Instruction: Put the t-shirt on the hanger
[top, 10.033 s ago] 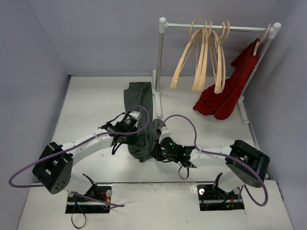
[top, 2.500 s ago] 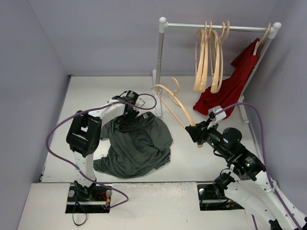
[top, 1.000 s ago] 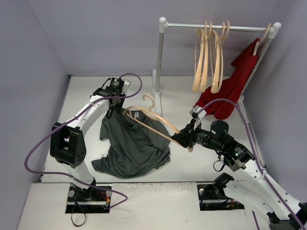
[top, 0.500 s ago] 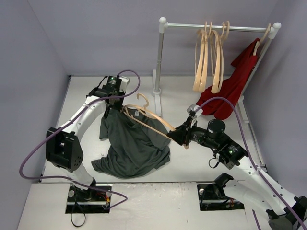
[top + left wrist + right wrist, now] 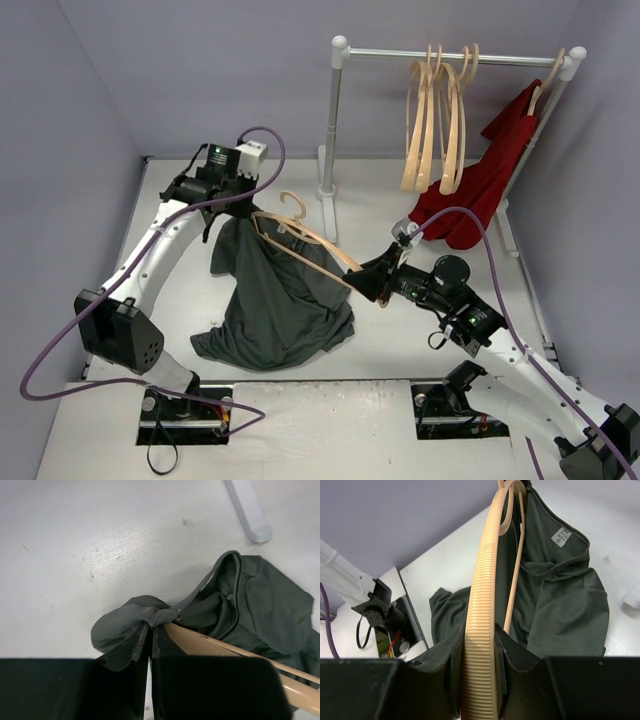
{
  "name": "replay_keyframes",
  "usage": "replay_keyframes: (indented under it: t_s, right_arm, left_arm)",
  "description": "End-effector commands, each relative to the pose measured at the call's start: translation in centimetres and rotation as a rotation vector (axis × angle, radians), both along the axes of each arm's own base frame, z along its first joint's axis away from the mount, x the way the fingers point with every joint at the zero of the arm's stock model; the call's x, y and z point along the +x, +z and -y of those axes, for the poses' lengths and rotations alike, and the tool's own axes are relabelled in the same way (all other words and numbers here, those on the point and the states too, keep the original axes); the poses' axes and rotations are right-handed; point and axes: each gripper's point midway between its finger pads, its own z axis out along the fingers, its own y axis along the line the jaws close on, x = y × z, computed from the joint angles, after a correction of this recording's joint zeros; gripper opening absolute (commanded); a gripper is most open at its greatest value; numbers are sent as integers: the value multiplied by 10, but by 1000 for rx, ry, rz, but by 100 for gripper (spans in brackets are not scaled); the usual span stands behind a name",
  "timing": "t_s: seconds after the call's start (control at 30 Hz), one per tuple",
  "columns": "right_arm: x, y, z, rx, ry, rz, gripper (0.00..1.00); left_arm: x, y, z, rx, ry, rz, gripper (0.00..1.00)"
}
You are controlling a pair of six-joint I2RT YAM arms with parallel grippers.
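The dark grey-green t-shirt hangs from its collar, its lower part crumpled on the table. My left gripper is shut on a fold of that collar, holding it up. The pale wood hanger is held off the table by my right gripper, which is shut on the ribbed end of one arm. The hanger's far arm lies against the collar opening, right beside my left gripper. Its hook points toward the back. The shirt's label shows inside the neck.
A white clothes rack stands at the back right, with several more wood hangers and a bright red garment on its rail. The rack's foot lies near the collar. Purple walls close the left, back and right.
My left gripper has raised the collar and carried it back and left. My right gripper has pushed the hanger leftward, following the collar.
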Motion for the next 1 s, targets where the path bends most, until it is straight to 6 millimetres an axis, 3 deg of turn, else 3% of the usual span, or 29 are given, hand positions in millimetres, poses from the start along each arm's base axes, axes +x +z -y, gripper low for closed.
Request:
replay_keyframes:
  t_s: [0.0, 0.2, 0.23, 0.27, 0.3, 0.4, 0.47, 0.5, 0.53, 0.6, 0.73, 0.97]
  right_arm:
    - [-4, 80, -5, 179, 35, 237, 0]
    - [2, 120, -5, 251, 12, 333, 0]
    - [2, 131, -5, 266, 15, 357, 0]
    - [1, 135, -5, 273, 15, 368, 0]
    - [4, 146, -7, 280, 15, 396, 0]
    - [12, 172, -10, 282, 5, 468, 0]
    - [10, 203, -9, 310, 3, 530, 0]
    - [12, 202, -10, 304, 3, 529, 0]
    - [11, 219, -10, 317, 7, 565, 0]
    - [7, 235, -7, 333, 7, 606, 0]
    - [12, 221, -5, 347, -24, 596, 0]
    - [19, 181, -20, 368, 25, 526, 0]
  left_arm:
    - [-8, 85, 1, -65, -47, 179, 0]
    - [-26, 158, 13, -123, -123, 283, 0]
    - [-30, 179, 16, -139, -134, 329, 0]
    - [-31, 182, 16, -142, -137, 333, 0]
    - [-37, 201, 19, -155, -150, 366, 0]
    - [-49, 233, 24, -156, -183, 440, 0]
    - [-54, 247, 24, -147, -185, 481, 0]
    - [-56, 253, 23, -145, -177, 497, 0]
    - [-58, 261, 18, -140, -152, 520, 0]
    - [-61, 267, 11, -137, -116, 537, 0]
    - [-63, 256, 13, -129, -111, 508, 0]
    - [-78, 242, 52, -127, -236, 473, 0]
